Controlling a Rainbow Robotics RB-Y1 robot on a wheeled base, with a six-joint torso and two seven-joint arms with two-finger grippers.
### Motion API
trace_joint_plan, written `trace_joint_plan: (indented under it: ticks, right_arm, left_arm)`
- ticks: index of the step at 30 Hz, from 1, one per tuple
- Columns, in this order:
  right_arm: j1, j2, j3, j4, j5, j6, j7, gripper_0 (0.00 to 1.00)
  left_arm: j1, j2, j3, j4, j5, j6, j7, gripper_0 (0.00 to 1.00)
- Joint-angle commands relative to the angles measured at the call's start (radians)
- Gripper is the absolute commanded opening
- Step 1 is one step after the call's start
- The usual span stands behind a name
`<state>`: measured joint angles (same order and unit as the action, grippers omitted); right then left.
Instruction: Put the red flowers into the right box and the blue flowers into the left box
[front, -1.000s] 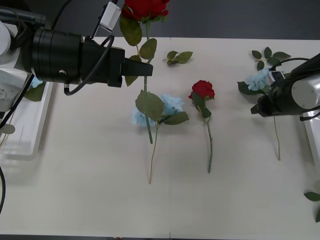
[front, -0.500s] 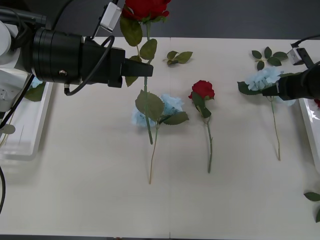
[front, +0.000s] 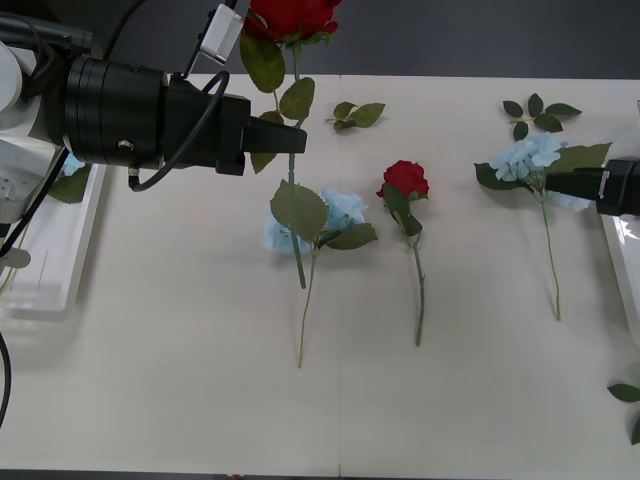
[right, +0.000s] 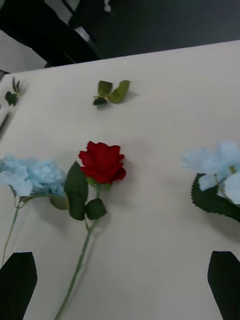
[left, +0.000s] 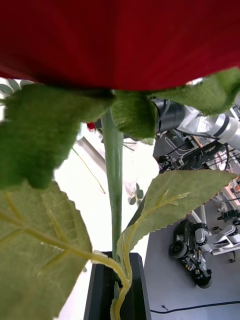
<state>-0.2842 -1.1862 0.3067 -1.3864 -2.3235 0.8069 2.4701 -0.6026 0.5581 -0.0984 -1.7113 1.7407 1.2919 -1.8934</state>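
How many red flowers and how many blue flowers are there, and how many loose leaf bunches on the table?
Red flowers: 3, one held up in the left claw at, one lying on the table, one in the right box.
Blue flowers: 3, at and, and one in the left box.
Loose leaf bunches: 3, at and.
Total: 9.

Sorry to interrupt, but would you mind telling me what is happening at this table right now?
The robot is sorting artificial flowers. Its left claw is shut on the stem of a red rose, held above the table. The right claw sits open at the table's right side beside a blue flower. Another rose and another blue flower lie mid-table. The left box already holds a blue flower.
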Motion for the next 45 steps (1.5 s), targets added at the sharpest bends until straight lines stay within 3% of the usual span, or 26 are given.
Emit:
trace_joint_plan:
  ticks: [1, 5, 15, 24, 29, 37, 45]
  right_arm:
    - [0.053, 0.014, -0.001, -0.094, -0.143, 0.001, 0.217, 1.0]
    - [0.12, 0.073, -0.008, -0.175, -0.261, 0.003, 0.235, 1.0]
    - [0.257, 0.244, -0.026, -0.379, -0.347, 0.0, 0.235, 1.0]
    - [0.304, 0.375, 0.002, -0.5, -0.321, -0.009, 0.235, 1.0]
    - [0.261, 0.456, 0.074, -0.513, -0.274, -0.072, 0.235, 1.0]
    - [0.126, 0.568, 0.272, -0.513, -0.252, -0.302, 0.235, 1.0]
    - [0.039, 0.648, 0.361, -0.496, -0.201, -0.453, 0.235, 1.0]
  left_arm:
    - [-0.028, 0.008, -0.006, -0.031, 0.006, 0.003, 0.017, 0.0]
    - [-0.028, 0.008, -0.006, -0.031, 0.006, 0.003, 0.017, 0.0]
    - [-0.028, 0.008, -0.006, -0.031, 0.006, 0.003, 0.017, 0.0]
    - [-0.028, 0.008, -0.006, -0.031, 0.006, 0.003, 0.017, 0.0]
    - [-0.028, 0.008, -0.006, -0.031, 0.006, 0.003, 0.017, 0.0]
    - [-0.028, 0.008, -0.006, -0.031, 0.006, 0.003, 0.017, 0.0]
    - [-0.028, 0.008, -0.006, -0.031, 0.006, 0.003, 0.017, 0.0]
